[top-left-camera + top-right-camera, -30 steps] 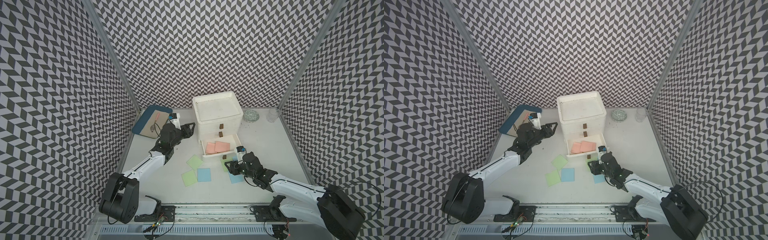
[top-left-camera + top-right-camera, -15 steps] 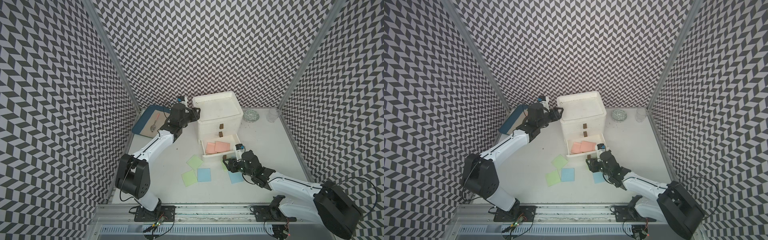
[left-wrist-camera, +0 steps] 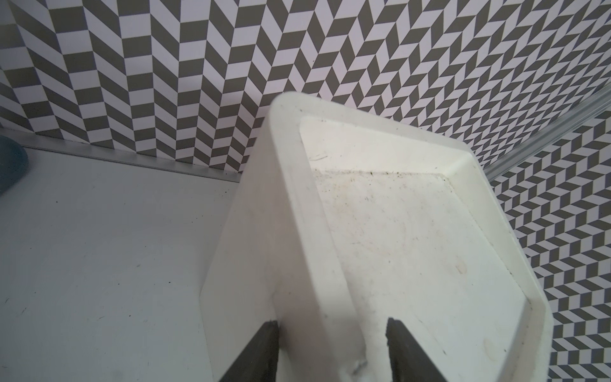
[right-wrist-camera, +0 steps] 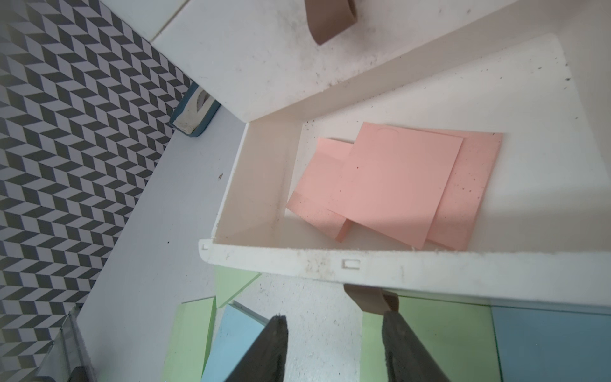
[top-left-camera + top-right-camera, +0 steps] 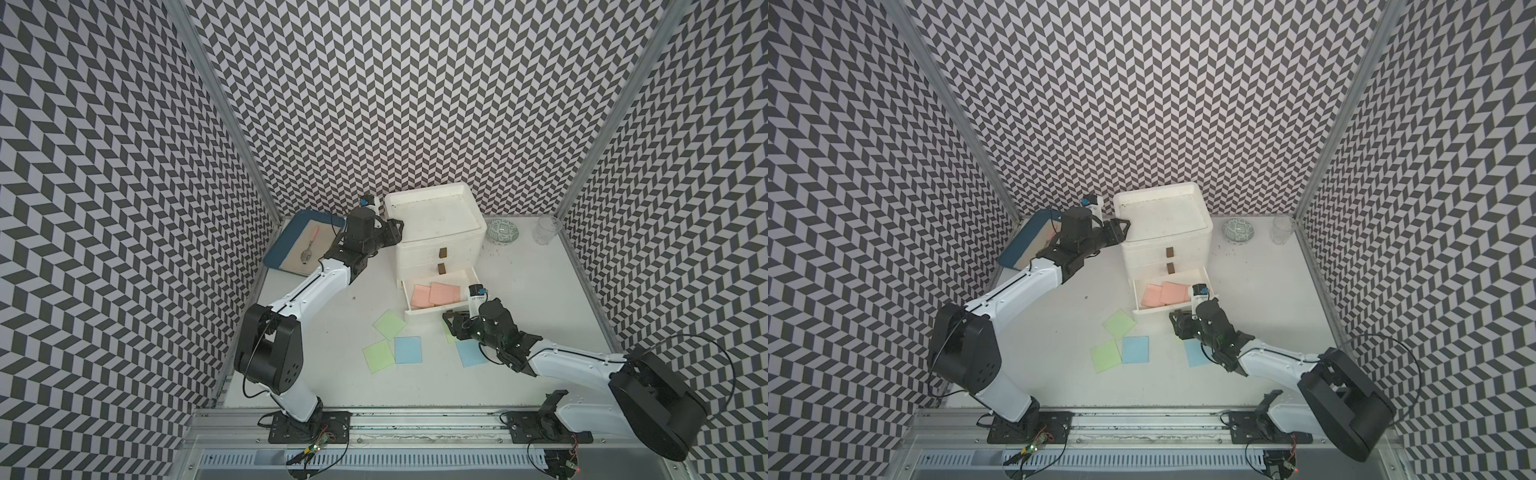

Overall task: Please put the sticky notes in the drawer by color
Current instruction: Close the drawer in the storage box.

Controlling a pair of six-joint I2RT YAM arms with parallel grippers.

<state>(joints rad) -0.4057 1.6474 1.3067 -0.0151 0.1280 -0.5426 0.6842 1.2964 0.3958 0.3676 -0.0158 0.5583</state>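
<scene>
**Two robot arms at a white drawer unit, paper notes partly sorted**

A boxy white plastic drawer unit (image 5: pixel 432 210) stands at the back of a pale, smooth table (image 5: pixel 540 291). Its top is a shallow recessed tray flecked with dark grit. The lowest drawer (image 5: pixel 424 318) is pulled out. Three thin, square salmon pink sticky notes (image 4: pixel 396 185) lie flat inside it, overlapping like fanned cards.

On the table in front of the drawer lie matte pastel green sticky notes (image 5: pixel 388 324) and light blue sticky notes (image 5: pixel 408 350). Two green and one blue sit clustered with edges touching. Another green and another blue lie partly under the right arm.

The left fingers (image 3: pixel 261 354), flat dark blades, stand part open astride the raised rim at a corner of the unit's top. One is just beside the outer wall and the other is clear of the rim inside; they hold nothing. The right fingers (image 4: pixel 267 350), also part open and empty, hover low at the drawer's front wall, one tip at its brown strap-like tab handle (image 4: pixel 370 297).
</scene>
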